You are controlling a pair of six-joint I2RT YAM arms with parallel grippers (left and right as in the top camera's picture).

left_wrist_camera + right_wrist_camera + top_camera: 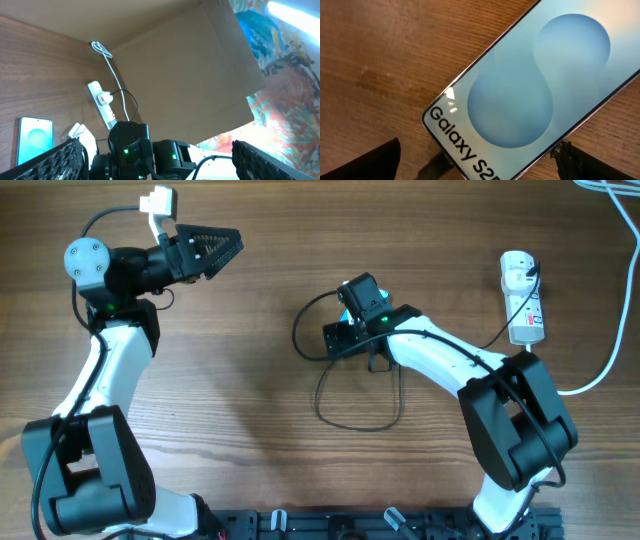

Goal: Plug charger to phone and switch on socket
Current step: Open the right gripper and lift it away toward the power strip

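The phone lies flat on the wooden table, its turquoise screen showing "Galaxy S25". My right gripper is open and straddles the phone's lower end, one finger on each side. A dark connector tip sits against the phone's short edge; I cannot tell if it is seated. In the overhead view the right gripper hides most of the phone. The charger's black cable loops on the table below it. The socket lies at the far right. My left gripper is open, empty and raised at the upper left.
The socket's thick white cord runs down the right edge. The left wrist view shows the phone, the socket, my right wrist and a brown cardboard panel behind the table. The left gripper's fingers are spread wide.
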